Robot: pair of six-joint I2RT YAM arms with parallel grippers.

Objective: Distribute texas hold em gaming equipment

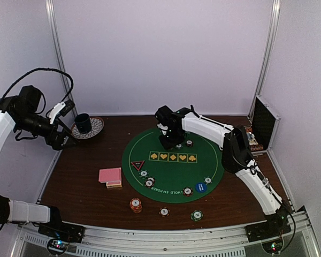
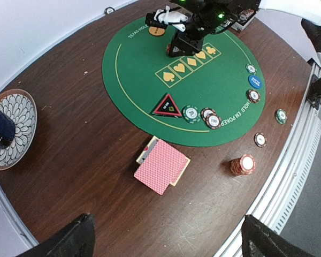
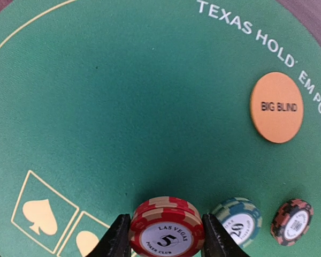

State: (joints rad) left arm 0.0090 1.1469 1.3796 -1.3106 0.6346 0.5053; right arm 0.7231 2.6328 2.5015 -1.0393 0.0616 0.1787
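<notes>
My right gripper (image 3: 167,236) is shut on a short stack of red "5" poker chips (image 3: 167,227), low over the far part of the green mat (image 1: 166,171). Whether the stack touches the felt I cannot tell. Beside it lie a teal "20" chip (image 3: 237,215), a red-black chip (image 3: 292,220) and the orange BIG BLIND disc (image 3: 276,107). The pink-backed cards (image 2: 161,166) lie on the wood left of the mat. The red triangle (image 2: 167,106) is at the mat's left edge; the blue disc (image 2: 255,81) and an orange chip stack (image 2: 243,164) are near the front. My left gripper (image 2: 168,243) hangs open and empty, high over the table's left side.
A dark blue cup (image 1: 83,123) stands on a patterned plate (image 2: 22,107) at the back left. The open chip case (image 1: 265,126) stands at the right edge. Loose chips (image 1: 164,212) lie on the wood in front of the mat, close to the metal front rail.
</notes>
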